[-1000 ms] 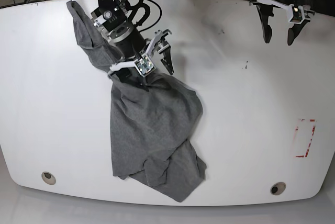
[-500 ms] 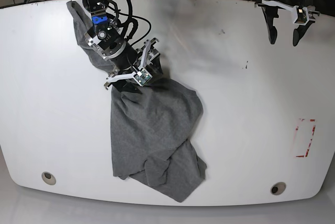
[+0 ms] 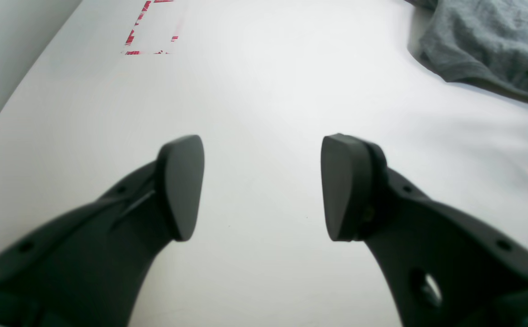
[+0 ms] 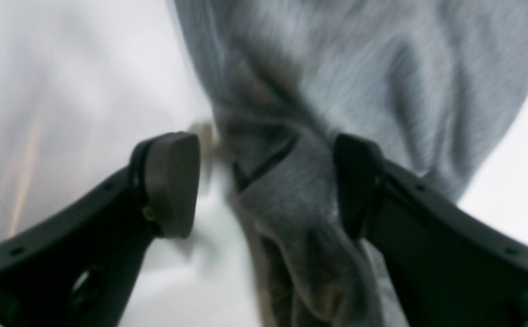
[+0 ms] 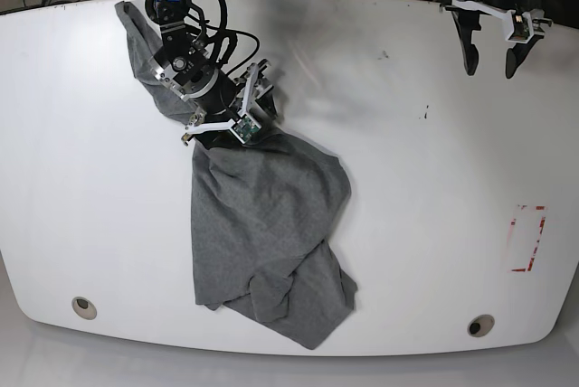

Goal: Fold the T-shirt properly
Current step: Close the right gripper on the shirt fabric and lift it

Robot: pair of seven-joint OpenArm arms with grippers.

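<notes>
The grey T-shirt (image 5: 267, 224) lies crumpled in a long strip, from the table's far left corner down to the front edge. My right gripper (image 5: 242, 125) hovers low over its upper part. In the blurred right wrist view this gripper (image 4: 264, 186) is open, and a raised fold of the T-shirt (image 4: 300, 200) sits between its fingers without being pinched. Far off at the back right, my left gripper (image 5: 489, 63) stands open above the bare white table (image 5: 407, 179). The left wrist view shows that gripper (image 3: 261, 186) holding nothing, with an edge of the T-shirt (image 3: 486, 41) at top right.
A red tape rectangle (image 5: 527, 238) marks the table near its right edge, also seen as the red tape rectangle (image 3: 150, 27). Two round holes (image 5: 83, 306) (image 5: 480, 325) sit near the front corners. Cables run along the back edge behind the right arm.
My right gripper has come down closer to the shirt and turned a little, still open. The left gripper shifted slightly right. The cloth has barely moved.
</notes>
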